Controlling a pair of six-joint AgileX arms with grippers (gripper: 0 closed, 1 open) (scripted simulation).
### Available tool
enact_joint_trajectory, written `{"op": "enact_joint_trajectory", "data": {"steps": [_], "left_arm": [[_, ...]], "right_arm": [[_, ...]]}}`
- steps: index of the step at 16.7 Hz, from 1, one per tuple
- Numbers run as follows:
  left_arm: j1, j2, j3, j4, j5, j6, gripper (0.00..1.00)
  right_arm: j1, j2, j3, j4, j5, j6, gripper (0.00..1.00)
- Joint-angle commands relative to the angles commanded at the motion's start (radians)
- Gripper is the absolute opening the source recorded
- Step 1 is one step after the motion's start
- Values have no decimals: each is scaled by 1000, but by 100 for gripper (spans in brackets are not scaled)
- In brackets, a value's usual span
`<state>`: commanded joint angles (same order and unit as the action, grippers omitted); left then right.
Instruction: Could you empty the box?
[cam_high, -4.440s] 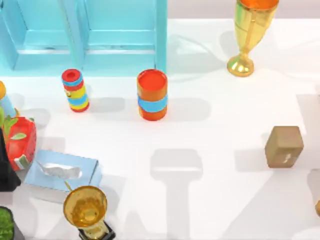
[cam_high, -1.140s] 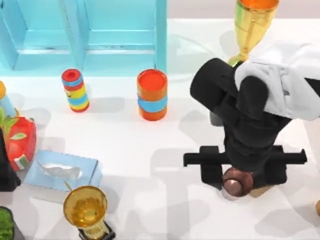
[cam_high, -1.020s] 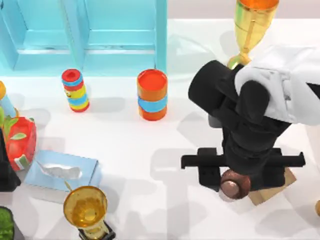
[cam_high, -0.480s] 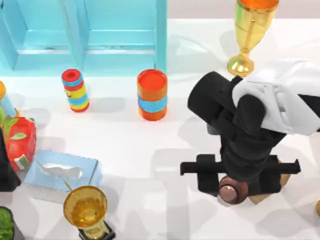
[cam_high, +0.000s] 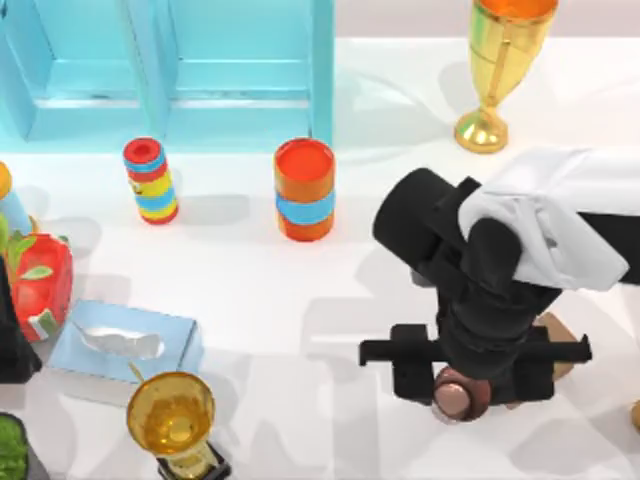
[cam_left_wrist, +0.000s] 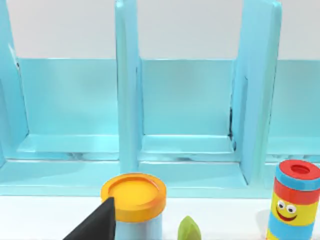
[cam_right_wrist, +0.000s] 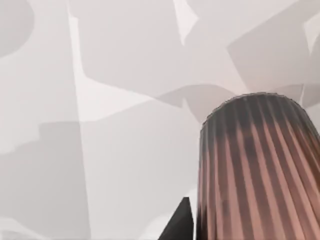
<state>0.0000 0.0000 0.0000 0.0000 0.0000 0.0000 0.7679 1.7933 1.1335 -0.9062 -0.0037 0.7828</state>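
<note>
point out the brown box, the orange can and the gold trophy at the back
brown box (cam_high: 562, 340), top view, the corner showing past the right arm
orange can (cam_high: 304, 166), top view, its red lid
gold trophy (cam_high: 482, 131), top view, its round base

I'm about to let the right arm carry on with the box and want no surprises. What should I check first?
1. Right gripper above the box: ok, at the table's right.
2. Grip on box: cannot tell, the arm hides it.
3. Box opening and contents: cannot tell.
4. Orange can and gold trophy apart from box: ok.
5. Left gripper out of the way, facing the blue shelf: ok.
</note>
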Motion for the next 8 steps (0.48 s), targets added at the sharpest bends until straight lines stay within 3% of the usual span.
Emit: {"op": "enact_joint_trajectory", "data": {"steps": [8], "left_arm": [[0, 0, 0, 0, 0, 0, 100]], "right_arm": [[0, 0, 0, 0, 0, 0, 60]]}}
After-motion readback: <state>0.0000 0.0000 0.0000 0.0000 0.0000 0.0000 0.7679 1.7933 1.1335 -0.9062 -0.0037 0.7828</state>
